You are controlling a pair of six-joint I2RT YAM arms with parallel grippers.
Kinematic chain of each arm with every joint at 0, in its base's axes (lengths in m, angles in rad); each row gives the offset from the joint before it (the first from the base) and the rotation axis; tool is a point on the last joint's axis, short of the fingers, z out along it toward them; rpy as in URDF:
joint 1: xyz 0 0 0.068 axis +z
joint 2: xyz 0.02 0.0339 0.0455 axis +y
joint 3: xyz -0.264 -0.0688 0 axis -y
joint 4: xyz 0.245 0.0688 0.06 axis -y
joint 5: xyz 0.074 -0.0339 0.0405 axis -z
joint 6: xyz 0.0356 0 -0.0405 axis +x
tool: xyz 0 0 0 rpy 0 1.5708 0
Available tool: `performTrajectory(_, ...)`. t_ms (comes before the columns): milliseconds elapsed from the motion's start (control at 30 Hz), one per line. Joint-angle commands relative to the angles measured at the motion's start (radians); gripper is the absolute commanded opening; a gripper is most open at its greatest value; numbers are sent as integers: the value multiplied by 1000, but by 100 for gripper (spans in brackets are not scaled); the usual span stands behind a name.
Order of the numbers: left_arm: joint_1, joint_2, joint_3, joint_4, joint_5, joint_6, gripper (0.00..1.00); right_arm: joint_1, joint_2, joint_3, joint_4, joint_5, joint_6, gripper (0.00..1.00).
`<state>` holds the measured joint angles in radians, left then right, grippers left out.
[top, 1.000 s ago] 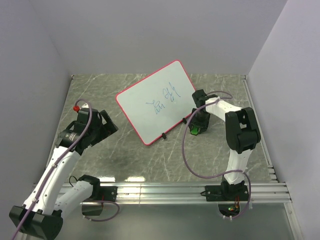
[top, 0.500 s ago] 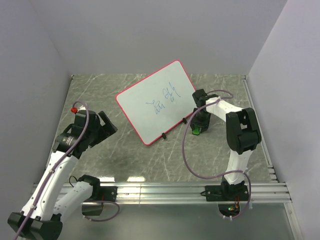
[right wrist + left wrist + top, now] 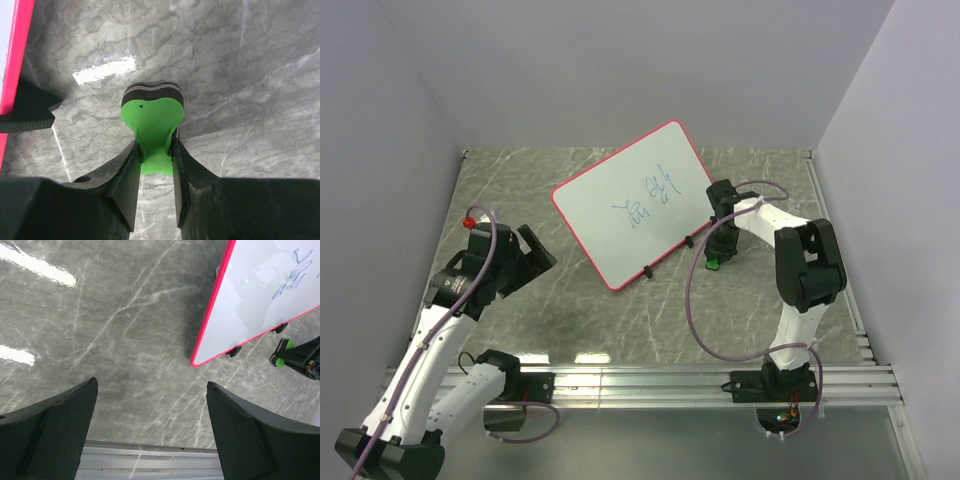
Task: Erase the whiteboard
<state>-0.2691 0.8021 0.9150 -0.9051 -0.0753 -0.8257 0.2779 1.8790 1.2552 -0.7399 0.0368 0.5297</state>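
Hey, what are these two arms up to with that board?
The right gripper has its jaws shut on a green eraser just beside the whiteboard, which lies on the marbled table. The left gripper hangs open over the table on the board's other side, holding nothing. The blue scribbles are on the board, so no wiping shows yet.

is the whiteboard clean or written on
Written on: blue marker scribbles cross the middle of the whiteboard in the top view.
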Motion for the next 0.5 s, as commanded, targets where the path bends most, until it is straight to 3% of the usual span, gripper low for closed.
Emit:
performTrajectory(0,-2,-9,-30,46,57,30,95,0,-24,-60,16,8,-5,22)
performTrajectory(200,-2,-6,-94,211,104,118,96,-2,-98,-137,33,0,-25,0)
performTrajectory(467,-2,35,-162,521,138,172,96,0,-360,-258,4,-83,9,0)
